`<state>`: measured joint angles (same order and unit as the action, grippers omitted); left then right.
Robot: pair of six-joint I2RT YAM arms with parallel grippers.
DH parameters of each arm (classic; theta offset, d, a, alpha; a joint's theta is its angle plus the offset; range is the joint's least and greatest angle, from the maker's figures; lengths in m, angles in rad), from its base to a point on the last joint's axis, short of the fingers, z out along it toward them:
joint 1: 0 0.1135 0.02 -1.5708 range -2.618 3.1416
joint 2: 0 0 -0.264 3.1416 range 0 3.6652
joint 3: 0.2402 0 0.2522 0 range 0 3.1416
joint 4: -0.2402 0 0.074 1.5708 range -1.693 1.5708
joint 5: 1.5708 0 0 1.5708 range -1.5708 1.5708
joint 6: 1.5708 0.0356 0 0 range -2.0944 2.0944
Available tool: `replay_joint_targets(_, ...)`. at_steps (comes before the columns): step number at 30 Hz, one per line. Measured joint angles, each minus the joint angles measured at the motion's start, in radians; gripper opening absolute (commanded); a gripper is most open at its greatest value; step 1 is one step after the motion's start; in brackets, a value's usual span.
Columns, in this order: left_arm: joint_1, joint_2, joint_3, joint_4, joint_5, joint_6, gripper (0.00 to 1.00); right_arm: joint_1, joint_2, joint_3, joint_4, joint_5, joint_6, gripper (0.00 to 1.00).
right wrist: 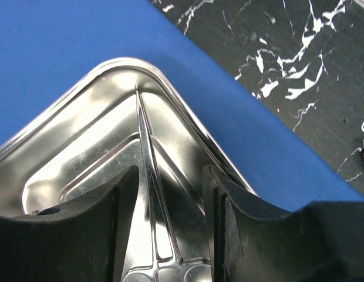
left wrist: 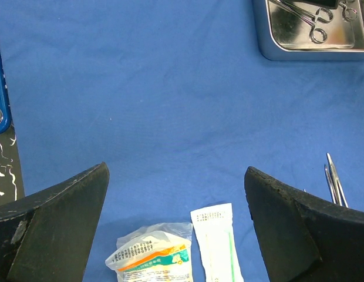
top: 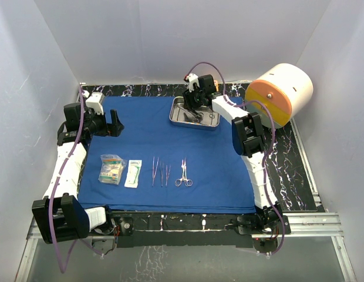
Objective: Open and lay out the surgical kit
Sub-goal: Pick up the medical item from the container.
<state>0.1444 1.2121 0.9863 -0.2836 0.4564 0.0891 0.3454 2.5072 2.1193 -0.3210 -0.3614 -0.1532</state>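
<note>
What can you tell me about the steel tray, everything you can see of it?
The steel tray is a shallow rectangular pan of shiny, mirror-like metal with rounded corners, a rolled rim and a stepped floor. It sits flat on the blue cloth, near its far edge, right of centre. Ring-handled clamps lie inside it. The right pincer reaches down into it, open, with a finger on either side of one of them.

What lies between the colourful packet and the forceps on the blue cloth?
One slim white packet, lying flat; the top external view shows it clearly.
</note>
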Motion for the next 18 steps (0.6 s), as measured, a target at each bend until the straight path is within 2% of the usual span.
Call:
replay_joint_targets(8, 0.005, 0.000, -0.006, 0.000, 0.001, -0.001, 0.98, 0.024, 0.023, 0.079, 0.008, -0.023, -0.001, 0.47)
replay_joint_targets(18, 0.011, 0.000, -0.007, 0.003, 0.001, -0.002, 0.98, 0.055, 0.129, 0.168, 0.005, -0.009, -0.009, 0.40)
